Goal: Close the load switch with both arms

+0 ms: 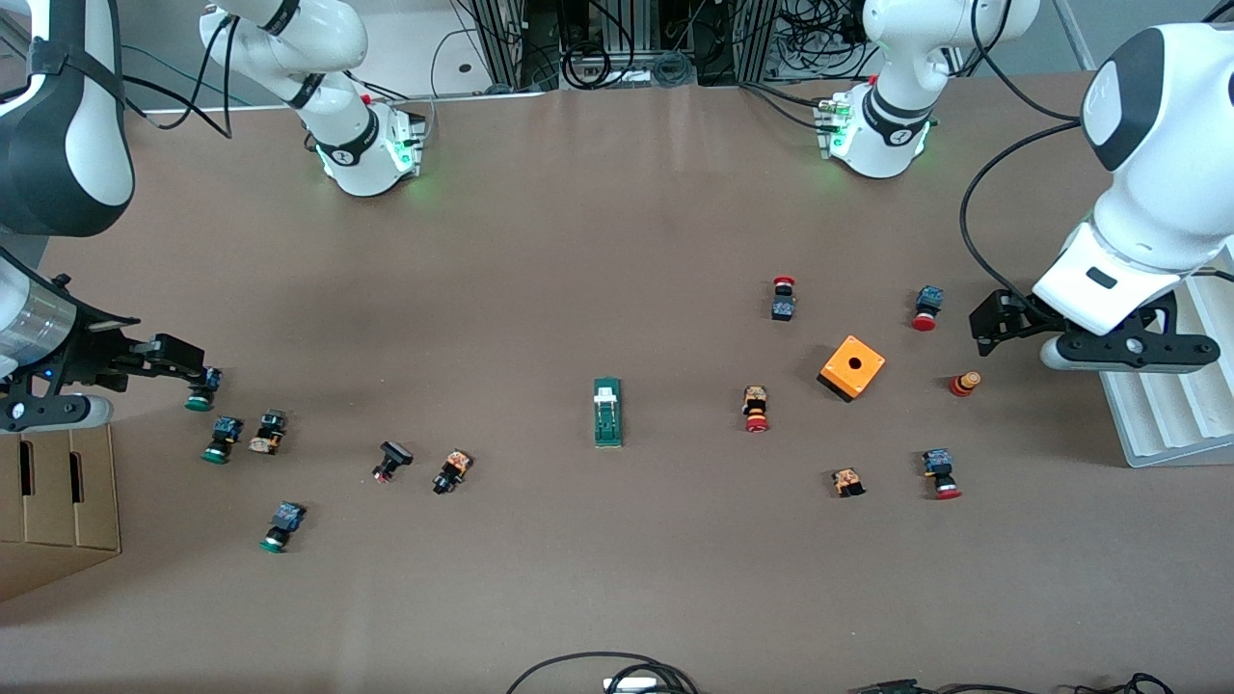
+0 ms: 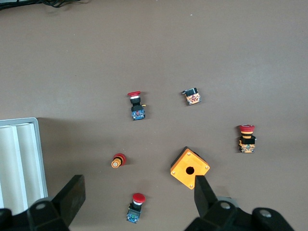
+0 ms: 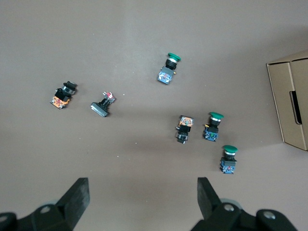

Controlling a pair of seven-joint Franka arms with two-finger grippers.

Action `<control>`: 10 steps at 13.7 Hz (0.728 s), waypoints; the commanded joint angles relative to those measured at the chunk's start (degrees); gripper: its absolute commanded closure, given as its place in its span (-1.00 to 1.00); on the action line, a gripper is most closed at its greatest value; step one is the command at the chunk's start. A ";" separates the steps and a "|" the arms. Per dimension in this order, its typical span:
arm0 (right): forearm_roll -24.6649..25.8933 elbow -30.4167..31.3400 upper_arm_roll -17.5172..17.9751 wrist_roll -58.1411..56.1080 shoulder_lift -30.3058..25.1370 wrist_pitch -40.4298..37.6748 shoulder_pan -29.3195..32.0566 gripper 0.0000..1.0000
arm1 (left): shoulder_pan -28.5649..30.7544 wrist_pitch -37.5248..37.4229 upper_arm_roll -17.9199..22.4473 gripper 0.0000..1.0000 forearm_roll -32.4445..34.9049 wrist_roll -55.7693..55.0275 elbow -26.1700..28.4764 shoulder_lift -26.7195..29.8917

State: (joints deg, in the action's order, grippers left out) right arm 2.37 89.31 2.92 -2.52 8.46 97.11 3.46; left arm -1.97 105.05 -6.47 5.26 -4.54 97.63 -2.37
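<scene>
The load switch, a narrow dark-green block with a white lever piece and a grey metal middle, lies on the brown table near its middle. It shows in neither wrist view. My left gripper is open and empty over the left arm's end of the table. In the left wrist view this gripper hangs over a red-capped push button. My right gripper is open and empty over the right arm's end, well away from the switch. In the right wrist view it has bare table between its fingers.
An orange box with a hole and several red-capped push buttons lie toward the left arm's end. A white ribbed rack stands at that end. Several green-capped push buttons and a cardboard box are at the right arm's end.
</scene>
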 commanded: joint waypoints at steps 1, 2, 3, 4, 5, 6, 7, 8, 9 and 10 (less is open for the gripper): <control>0.62 -0.98 0.60 0.41 -0.11 -1.57 0.58 -1.00 | 0.48 0.15 -0.73 -1.00 0.28 -1.08 0.81 0.88; 0.62 -0.98 0.60 0.50 -0.11 -1.48 0.58 -1.00 | 0.39 0.15 -0.82 -1.00 0.28 -1.52 0.73 0.88; 0.53 -0.98 0.69 0.50 -0.11 -1.57 0.58 -1.00 | 0.22 0.07 -0.82 -1.00 0.19 -1.61 0.64 0.88; 0.10 -0.89 0.69 0.50 -0.11 -1.57 0.58 -1.00 | 0.21 0.07 -0.91 -1.00 0.28 -1.70 0.64 0.88; -0.17 -0.80 0.69 0.50 -0.11 -1.66 0.50 -1.00 | 0.21 0.15 -0.91 -1.00 0.10 -1.61 0.64 0.88; -0.17 -0.72 0.69 0.50 -0.11 -1.75 0.50 -1.00 | 0.21 0.15 -0.91 -1.00 0.10 -1.61 0.64 0.88; -0.17 -0.37 0.77 0.41 -0.29 -2.18 0.32 -1.00 | 0.21 0.15 -0.91 -1.00 0.10 -1.70 0.64 0.88; -0.17 -0.36 0.95 0.76 -0.38 -3.58 -0.20 -1.00 | 0.30 0.15 -0.91 -1.00 0.01 -1.61 0.64 0.88; -0.17 -0.36 1.21 1.28 -0.38 -3.85 -0.29 -1.00 | 0.30 0.15 -0.91 -1.00 0.01 -1.61 0.64 0.88; -1.04 -0.28 1.39 1.29 -0.38 -3.94 -0.30 -1.00 | 0.30 0.15 -0.91 -1.00 0.01 -1.70 0.64 0.88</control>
State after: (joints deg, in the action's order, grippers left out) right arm 2.28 89.31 3.74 -2.30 8.46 94.75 3.26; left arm -2.00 105.05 -6.99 5.26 -5.36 97.64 -2.37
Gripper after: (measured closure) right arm 0.000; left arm 0.000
